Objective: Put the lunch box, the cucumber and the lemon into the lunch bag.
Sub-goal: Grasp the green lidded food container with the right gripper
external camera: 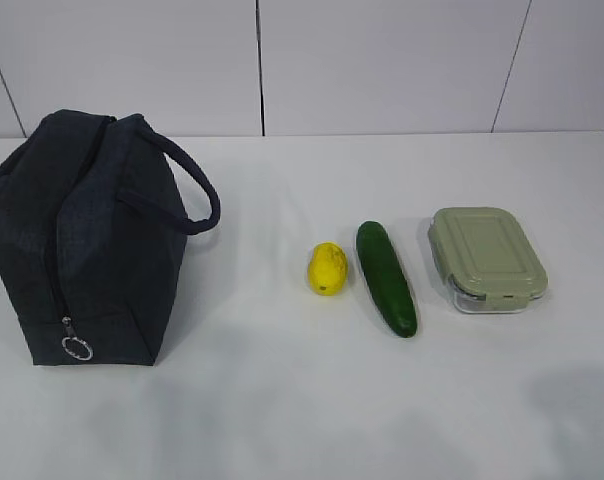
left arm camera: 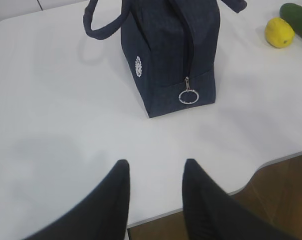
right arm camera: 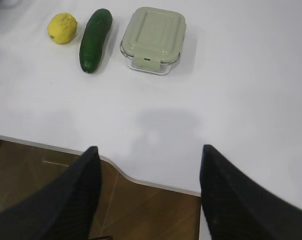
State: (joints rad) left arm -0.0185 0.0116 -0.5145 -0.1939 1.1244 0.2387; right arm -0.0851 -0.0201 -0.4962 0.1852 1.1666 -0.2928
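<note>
Two dark fingers of the left gripper (left arm camera: 153,185) fill the lower edge of the left wrist view, parted with nothing between them, above the near edge of the white table (left arm camera: 56,125). Likewise the right gripper (right arm camera: 150,172) shows two fingers, spread wider and empty, over the table edge. One lunch bag (external camera: 82,240), dark navy, stands upright at the left of the table; its two loop handles rise from the top, and one silver ring pull (external camera: 77,348) hangs at the low end of the zipper on the side facing the camera. One small round white patch (left arm camera: 138,66) marks an adjacent side. To the right, well apart from the bag, three items lie in a row: one yellow lemon (external camera: 326,268), one dark green cucumber (external camera: 386,277) just beside it, and one lunch box (external camera: 487,258) with a sage-green lid, near the cucumber but not touching. All three lie outside the bag.
</note>
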